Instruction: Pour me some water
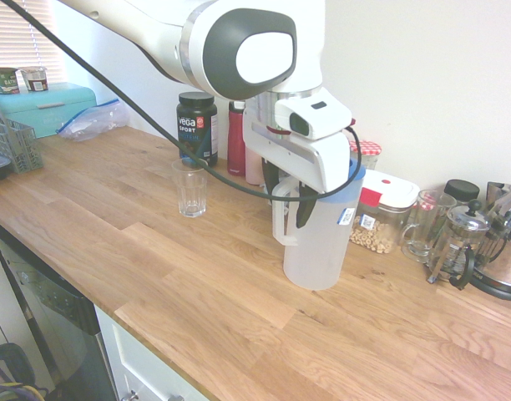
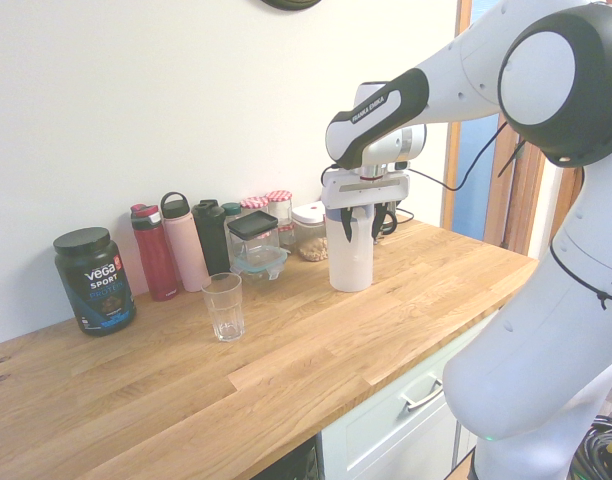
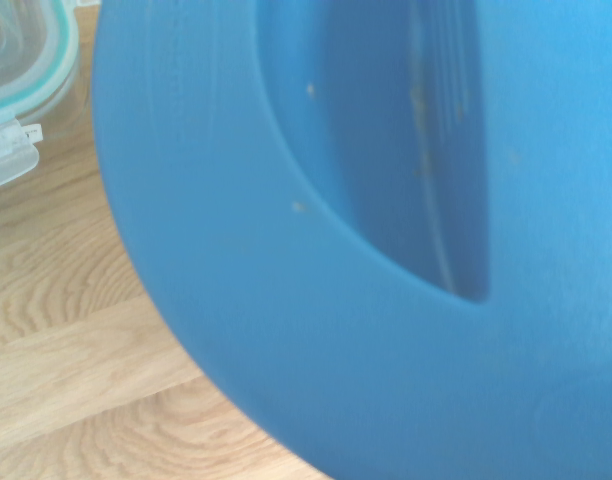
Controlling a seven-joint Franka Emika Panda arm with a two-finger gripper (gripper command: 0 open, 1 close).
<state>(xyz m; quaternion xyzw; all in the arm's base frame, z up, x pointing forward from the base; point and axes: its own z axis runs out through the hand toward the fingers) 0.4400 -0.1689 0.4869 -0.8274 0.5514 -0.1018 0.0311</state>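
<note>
Pitcher (image 1: 316, 251) stands upright, hand (image 1: 290, 200) pointing steeply down at its handle (image 1: 280, 219).

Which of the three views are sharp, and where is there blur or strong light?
First exterior view: sharp, bright window glare at upper left. Second exterior view: sharp, evenly lit, the glass clear. Wrist view: soft focus, the pitcher's blue lid fills it.

White arm bent over, wrist steep-down, gripper (image 1: 293, 200) jaws partly apart.
</note>
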